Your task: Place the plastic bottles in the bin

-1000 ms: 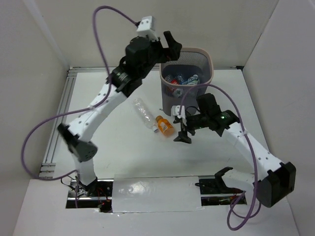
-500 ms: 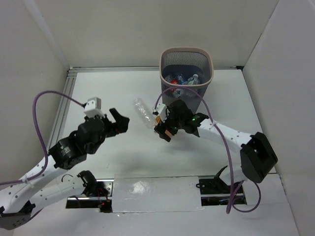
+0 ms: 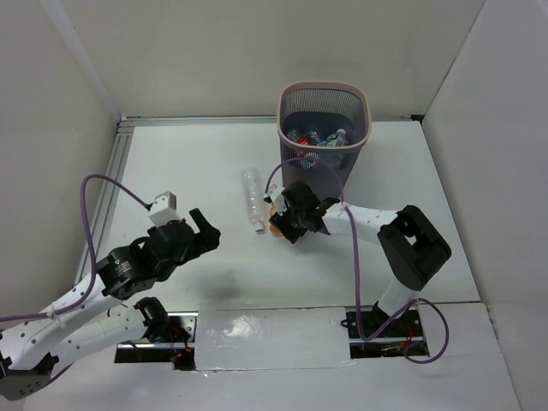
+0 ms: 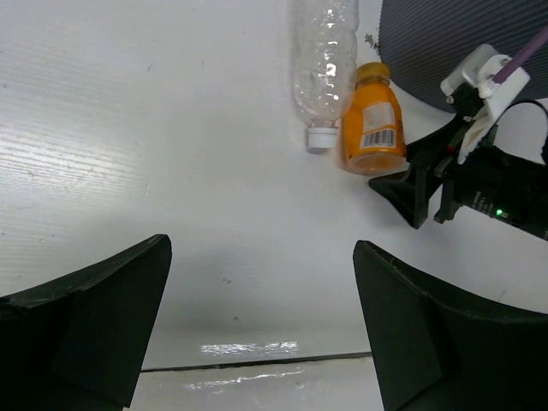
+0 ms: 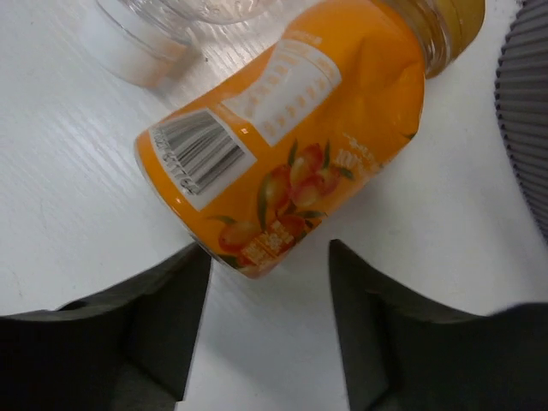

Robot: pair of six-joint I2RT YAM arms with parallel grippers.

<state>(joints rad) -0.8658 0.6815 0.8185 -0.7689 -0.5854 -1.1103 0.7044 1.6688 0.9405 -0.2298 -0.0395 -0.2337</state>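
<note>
An orange bottle (image 5: 282, 128) with a fruit label lies on the white table beside a clear unlabelled bottle (image 4: 324, 68), both near the foot of the bin (image 3: 324, 88). My right gripper (image 5: 270, 282) is low at the orange bottle's base. Its jaws stand apart, the left fingertip at the base's corner, the bottle's body ahead of the tips. From above, the right gripper (image 3: 282, 224) covers most of the orange bottle (image 3: 275, 209). Several bottles (image 3: 312, 137) lie inside the bin. My left gripper (image 3: 204, 229) hangs open and empty at the near left.
The bin's dark mesh wall (image 5: 527, 111) rises close on the right of the right gripper. The clear bottle (image 3: 253, 197) lies cap towards me, just left of the orange one. White walls enclose the table; a rail (image 3: 111, 184) runs along its left edge.
The left arm swung from above the bin down to the near left. My right gripper came down to the orange bottle and its jaws narrowed. The clear bottle turned slightly.
</note>
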